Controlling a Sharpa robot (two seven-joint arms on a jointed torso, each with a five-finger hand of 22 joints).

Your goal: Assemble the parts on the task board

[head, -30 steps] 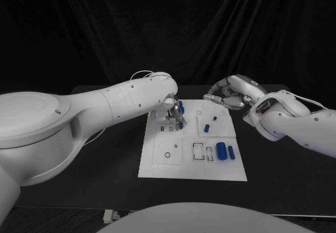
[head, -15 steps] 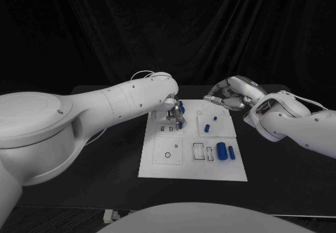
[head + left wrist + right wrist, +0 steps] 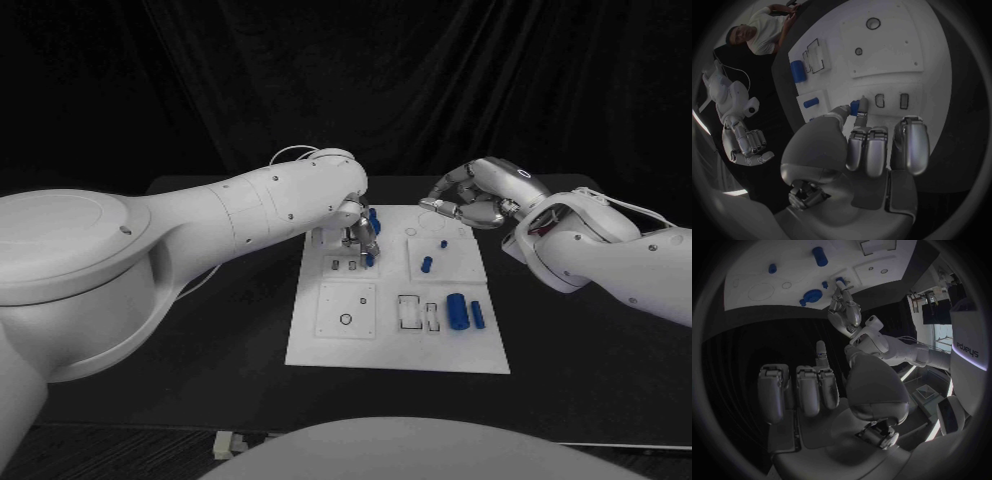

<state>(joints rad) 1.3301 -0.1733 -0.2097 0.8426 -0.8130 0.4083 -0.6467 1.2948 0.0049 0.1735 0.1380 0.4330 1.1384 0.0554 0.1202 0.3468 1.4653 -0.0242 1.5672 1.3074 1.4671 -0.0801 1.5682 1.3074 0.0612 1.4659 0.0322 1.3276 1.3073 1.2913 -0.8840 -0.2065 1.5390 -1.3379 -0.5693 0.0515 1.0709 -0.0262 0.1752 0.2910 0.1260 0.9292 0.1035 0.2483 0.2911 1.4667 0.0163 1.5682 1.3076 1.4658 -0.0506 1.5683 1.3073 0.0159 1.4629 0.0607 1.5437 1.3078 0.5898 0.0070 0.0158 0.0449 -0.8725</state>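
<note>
Board point(image 3: 325, 345) first, since it's closest to me: white task board sitting in the middle of the black surface point(image 3: 577, 370), long side running away from the robot. Near its right edge I can see a fat blue cylinder point(image 3: 456, 310) lying flat, with a thinner blue bar point(image 3: 477, 314) just beside it on the outer side. Left of those are a couple of rectangular outlined slots point(image 3: 408, 311), and over toward the left edge a small ring-shaped hole point(image 3: 346, 319).

Further up the board, a small blue peg point(image 3: 426, 265) sits in the right half, and beyond it a tiny blue stub point(image 3: 443, 243).

My left hand point(image 3: 356, 237) is over the far left part of the board. From the left wrist view it's pinching a small blue part point(image 3: 854, 107) between thumb and a fingertip, right down by the board next to two little rectangular slots point(image 3: 892, 101); the rest of the fingers point(image 3: 879, 150) are curled side by side. I can't tell if the part is actually touching the board.

My right hand point(image 3: 469, 200) is off past the far right corner of the board, raised above the surface, fingers curled in with nothing in them; the right wrist view shows the fingers point(image 3: 798, 390) folded down together.
</note>
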